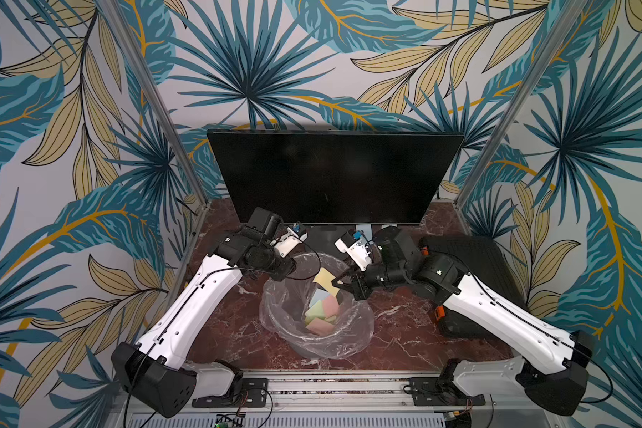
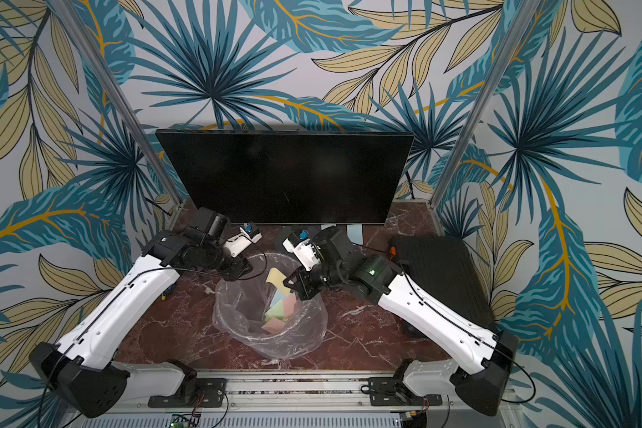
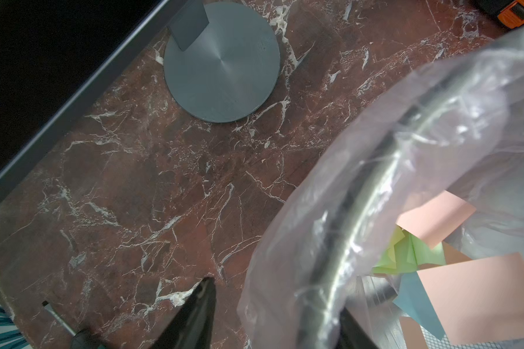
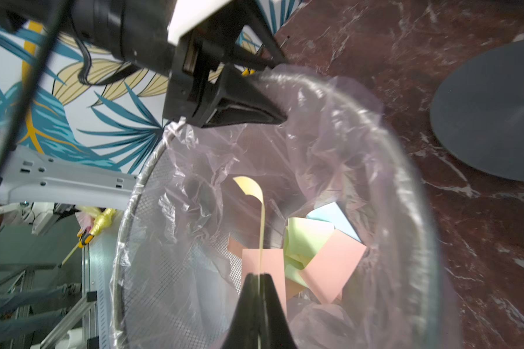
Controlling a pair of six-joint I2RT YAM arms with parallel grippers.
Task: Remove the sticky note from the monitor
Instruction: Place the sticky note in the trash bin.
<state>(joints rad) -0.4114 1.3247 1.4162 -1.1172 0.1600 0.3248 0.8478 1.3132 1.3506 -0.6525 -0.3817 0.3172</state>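
Starting at the left with the left arm [image 1: 193, 307]: rises from the near rail, slants inward toward the monitor [image 1: 334, 174], then folds at the wrist and dips to the far-left rim of the wire wastebasket [image 1: 314, 350]. Ends in the left end effector [image 4: 280, 89], partly spread, straddling the rim and clear liner [image 1: 275, 300] with one finger outside and one inside, gripping nothing visible.

Over the basket's mouth, with the yellow sticky note [image 1: 325, 278]: hangs well apart from the screen, pinched at one edge, curling free above pink, green and blue notes [image 1: 321, 309] lying at the bottom.

On to the right arm [image 1: 497, 313]: slopes in from the near-right corner, wrist bent toward the basket's far-right rim. Clamps the right end effector [image 4: 259, 276] tight on that yellow note.

Beyond the basket, bare red-marble desk [image 1: 404, 333] up to the round grey monitor base [image 3: 224, 66]. At far right, hemmed in by a black ribbed case [image 1: 471, 266] close beside the right arm.
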